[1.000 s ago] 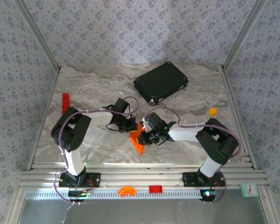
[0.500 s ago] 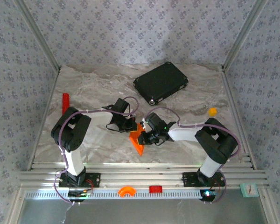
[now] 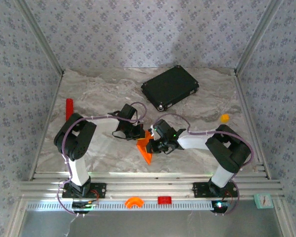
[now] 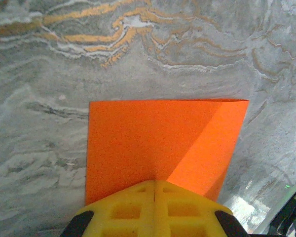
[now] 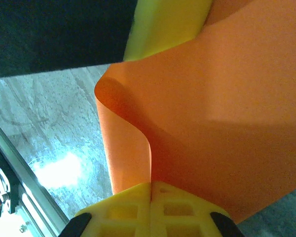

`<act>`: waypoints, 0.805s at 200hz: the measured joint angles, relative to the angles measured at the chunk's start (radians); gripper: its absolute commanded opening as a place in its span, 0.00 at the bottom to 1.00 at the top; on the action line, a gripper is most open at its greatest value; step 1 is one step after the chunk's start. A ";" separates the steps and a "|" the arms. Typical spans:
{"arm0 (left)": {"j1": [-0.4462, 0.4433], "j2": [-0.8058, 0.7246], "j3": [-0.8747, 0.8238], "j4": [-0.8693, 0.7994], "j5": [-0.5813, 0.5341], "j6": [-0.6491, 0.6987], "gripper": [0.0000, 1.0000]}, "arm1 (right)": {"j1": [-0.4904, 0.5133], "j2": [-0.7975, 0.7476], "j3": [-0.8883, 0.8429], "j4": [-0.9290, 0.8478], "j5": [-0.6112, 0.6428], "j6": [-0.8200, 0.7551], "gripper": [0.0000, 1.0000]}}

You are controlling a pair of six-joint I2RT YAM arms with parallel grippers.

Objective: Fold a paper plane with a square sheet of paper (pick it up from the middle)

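The square sheet of paper (image 3: 146, 148) is bright orange and partly folded, held just above the marble table between both arms; its lower end comes to a point. My left gripper (image 3: 141, 133) is shut on its upper edge; in the left wrist view the sheet (image 4: 163, 140) spreads flat beyond the closed yellow fingertips (image 4: 177, 210), with a diagonal crease. My right gripper (image 3: 153, 145) is shut on the sheet's right side. In the right wrist view the paper (image 5: 212, 123) curls into the closed jaws (image 5: 151, 185), and the left gripper's yellow finger (image 5: 163, 24) shows above.
A black flat case (image 3: 170, 87) lies at the back of the table. A red cylinder (image 3: 69, 108) lies at the left edge and a small orange-yellow lump (image 3: 225, 118) at the right. On the front rail sit an orange arc (image 3: 134, 202) and a red block (image 3: 164, 200).
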 measured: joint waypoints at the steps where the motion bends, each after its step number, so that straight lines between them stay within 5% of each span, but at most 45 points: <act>1: 0.000 0.000 0.000 0.000 0.000 0.000 0.00 | 0.000 0.000 0.000 0.000 0.000 0.000 0.01; 161: -0.004 0.000 0.004 -0.002 -0.008 -0.003 0.00 | 0.000 0.021 -0.013 0.029 -0.002 0.000 0.01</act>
